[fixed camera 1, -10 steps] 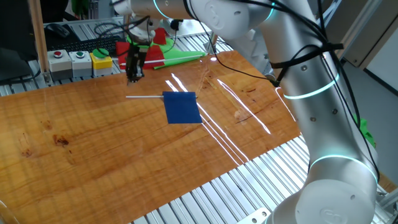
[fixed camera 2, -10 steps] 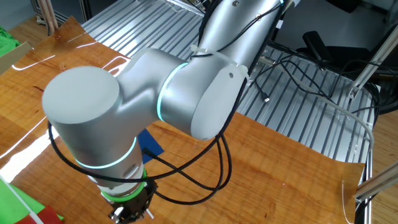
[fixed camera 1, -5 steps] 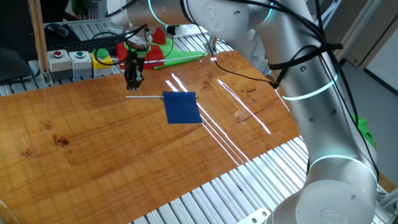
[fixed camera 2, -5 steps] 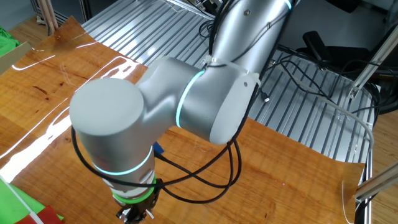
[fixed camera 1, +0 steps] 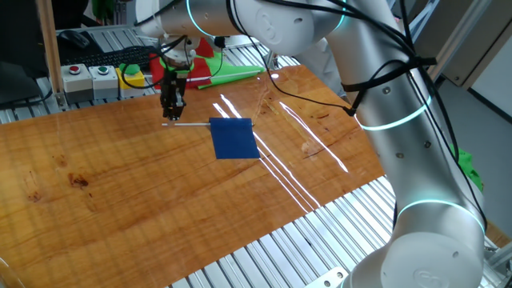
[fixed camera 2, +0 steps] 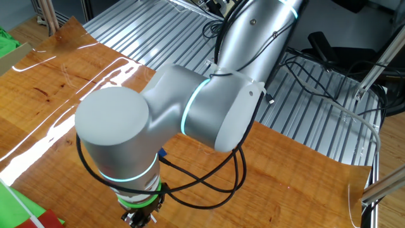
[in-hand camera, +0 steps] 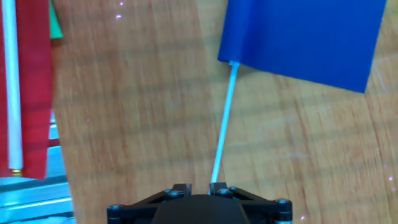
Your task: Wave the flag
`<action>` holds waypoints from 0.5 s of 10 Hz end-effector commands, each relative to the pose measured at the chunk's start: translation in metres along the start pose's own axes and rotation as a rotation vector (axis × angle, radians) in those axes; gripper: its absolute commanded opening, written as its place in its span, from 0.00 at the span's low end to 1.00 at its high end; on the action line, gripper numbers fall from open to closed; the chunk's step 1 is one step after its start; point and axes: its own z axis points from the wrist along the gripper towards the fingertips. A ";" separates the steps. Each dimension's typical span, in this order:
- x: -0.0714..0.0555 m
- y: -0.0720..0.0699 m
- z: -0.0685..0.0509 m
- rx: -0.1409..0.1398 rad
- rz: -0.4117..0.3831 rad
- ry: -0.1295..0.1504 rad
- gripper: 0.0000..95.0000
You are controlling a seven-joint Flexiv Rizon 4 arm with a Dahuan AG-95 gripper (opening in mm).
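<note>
The small dark blue rectangular flag on its thin white stick (fixed camera 1: 234, 138) lies flat on the wooden table (fixed camera 1: 120, 200), stick pointing left. The black two-finger gripper (fixed camera 1: 172, 113) hangs right over the stick's free end. In the hand view the stick runs down under the gripper body. Jaws clenched or released? Released. The other fixed view is mostly blocked by the grey arm (fixed camera 2: 190, 114).

flag (in-hand camera: 301, 40) cut off, claw (fixed camera 1: 171, 116) fingertips indistinct
</note>
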 end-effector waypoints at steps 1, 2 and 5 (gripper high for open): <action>-0.001 0.000 0.002 0.004 -0.001 0.003 0.20; -0.003 -0.002 0.005 0.004 -0.005 0.003 0.20; -0.005 -0.002 0.004 0.003 -0.008 0.008 0.20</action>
